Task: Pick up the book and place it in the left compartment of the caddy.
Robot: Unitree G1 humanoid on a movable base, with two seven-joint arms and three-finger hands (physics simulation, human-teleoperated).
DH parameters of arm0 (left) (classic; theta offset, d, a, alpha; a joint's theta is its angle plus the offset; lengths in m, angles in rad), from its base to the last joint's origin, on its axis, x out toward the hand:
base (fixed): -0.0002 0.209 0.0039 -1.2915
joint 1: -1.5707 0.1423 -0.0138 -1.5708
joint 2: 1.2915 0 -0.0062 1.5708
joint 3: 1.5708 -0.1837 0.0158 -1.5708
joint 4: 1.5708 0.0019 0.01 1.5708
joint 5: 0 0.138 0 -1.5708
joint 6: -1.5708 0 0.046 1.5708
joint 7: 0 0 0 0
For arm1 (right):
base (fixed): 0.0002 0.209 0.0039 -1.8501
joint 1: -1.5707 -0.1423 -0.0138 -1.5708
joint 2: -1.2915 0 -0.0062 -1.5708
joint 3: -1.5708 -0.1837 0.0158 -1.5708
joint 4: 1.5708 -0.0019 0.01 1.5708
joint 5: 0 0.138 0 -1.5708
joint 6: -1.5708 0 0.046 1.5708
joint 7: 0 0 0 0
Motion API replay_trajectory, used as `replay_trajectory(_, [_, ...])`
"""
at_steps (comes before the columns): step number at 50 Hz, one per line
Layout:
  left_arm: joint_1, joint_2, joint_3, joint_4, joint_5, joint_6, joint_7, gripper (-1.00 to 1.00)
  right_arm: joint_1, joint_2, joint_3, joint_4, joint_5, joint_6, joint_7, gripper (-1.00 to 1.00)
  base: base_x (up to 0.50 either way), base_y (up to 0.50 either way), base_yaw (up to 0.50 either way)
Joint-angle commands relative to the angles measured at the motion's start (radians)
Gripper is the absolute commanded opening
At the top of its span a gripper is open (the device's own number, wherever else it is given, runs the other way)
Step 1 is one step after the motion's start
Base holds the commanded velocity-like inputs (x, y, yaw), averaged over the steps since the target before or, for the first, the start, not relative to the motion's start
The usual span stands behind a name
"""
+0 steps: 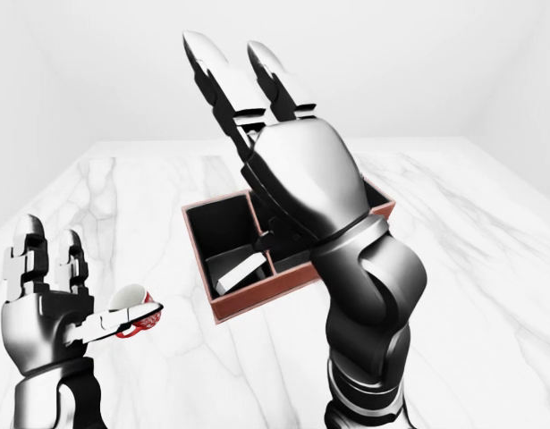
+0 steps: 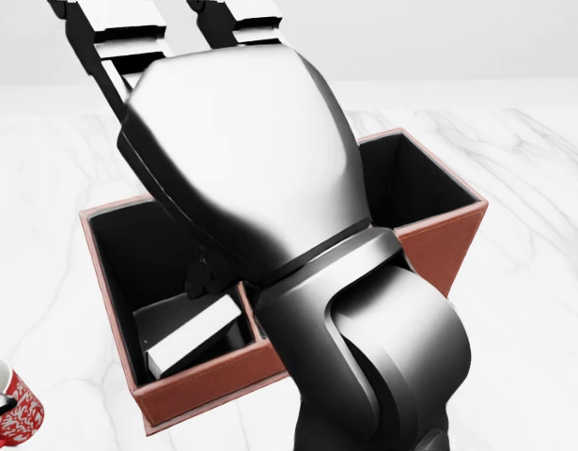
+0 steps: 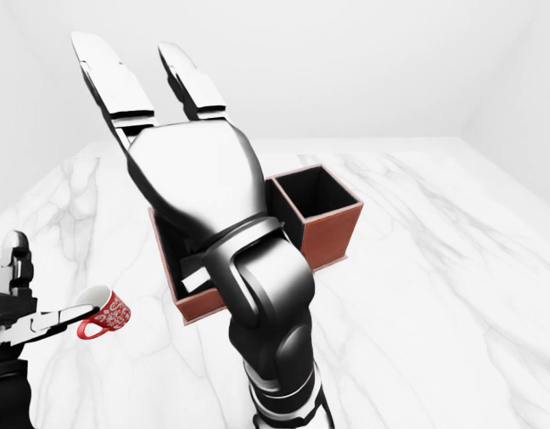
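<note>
Two robot hands in view, taken left to right across the left-eye view; far left, low down: left robot hand (image 1: 44, 304), fingers upright and spread, palm open, nothing gripped; just beside its thumb, a red patterned mug (image 1: 136, 313) with a white inside, standing on the white marble table (image 1: 489, 268), contact between thumb tip and mug rim impossible to settle from these views; further right, near the middle: red-brown caddy (image 1: 257, 299) with black-lined compartments, set at a slant on the table; inside its leftmost compartment, the book (image 2: 190, 335), dark cover and pale page edge showing, lying tilted against the compartment's floor and wall, clear of any fingers; middle compartment mostly hidden by the arm; rightmost compartment (image 3: 312, 193) visible and dark in the right-eye view; over the caddy and filling much of the head view: right robot hand (image 1: 288, 161), raised well above the caddy, back of the palm toward the cameras, two long fingers (image 1: 212, 76) stretched straight upward and apart, wide open, holding nothing; below it, silver forearm dropping to the bottom edge of each view.
</note>
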Motion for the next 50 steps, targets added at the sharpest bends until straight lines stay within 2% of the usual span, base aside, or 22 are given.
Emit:
replay_trajectory(1, [0.014,-0.028,-0.017,-0.073,0.018,0.0,-0.009,1.0,0.039,-0.009,-0.032,-0.091,0.078,0.014,0.0,1.0,0.0,0.0,0.0])
replay_trajectory(17, [0.037,-0.067,-0.071,-0.155,0.019,0.0,0.013,1.0,0.149,-0.125,-0.073,-0.263,0.257,0.014,0.0,1.0,0.0,0.0,0.0])
replay_trajectory(24, [0.022,-0.06,-0.085,-0.137,0.006,0.0,0.04,1.0,0.171,-0.214,-0.168,-0.343,0.449,0.014,0.0,1.0,0.0,0.0,0.0])
replay_trajectory(32, [0.033,-0.067,-0.1,-0.175,-0.002,0.0,0.051,1.0,0.277,-0.318,-0.235,-0.402,0.716,0.014,0.0,1.0,0.0,0.0,0.0])
replay_trajectory(38, [0.032,-0.072,-0.135,-0.149,0.042,0.0,0.058,1.0,0.362,-0.361,-0.281,-0.401,0.913,0.014,-0.165,1.0,0.0,0.0,0.0])
replay_trajectory(40, [0.021,-0.077,-0.164,-0.118,0.085,-0.002,0.08,1.0,0.369,-0.375,-0.33,-0.379,0.998,0.014,-0.226,1.0,0.0,0.0,0.0])
replay_trajectory(42, [0.022,-0.076,-0.177,-0.121,0.115,-0.04,0.105,1.0,0.374,-0.394,-0.359,-0.374,1.065,0.014,-0.27,1.0,0.0,0.0,0.0])
replay_trajectory(44, [0.019,-0.071,-0.196,-0.104,0.145,-0.067,0.117,1.0,0.377,-0.406,-0.387,-0.358,1.126,0.014,-0.321,1.0,0.0,0.0,0.0])
replay_trajectory(46, [0.009,-0.067,-0.218,-0.089,0.155,-0.069,0.132,1.0,0.387,-0.422,-0.404,-0.343,1.175,0.014,-0.359,1.0,0.0,0.0,0.0])
replay_trajectory(48, [-0.002,-0.062,-0.255,-0.051,0.21,-0.125,0.15,1.0,0.39,-0.429,-0.419,-0.321,1.224,0.014,-0.4,1.0,0.0,0.0,0.0])
replay_trajectory(49, [-0.003,-0.058,-0.285,-0.057,0.225,-0.13,0.148,1.0,0.393,-0.433,-0.436,-0.293,1.243,0.014,-0.428,1.0,0.0,0.0,0.0])
replay_trajectory(50, [-0.002,-0.055,-0.289,-0.057,0.224,-0.13,0.151,1.0,0.395,-0.44,-0.435,-0.292,1.25,0.014,-0.437,1.0,0.0,0.0,0.0])
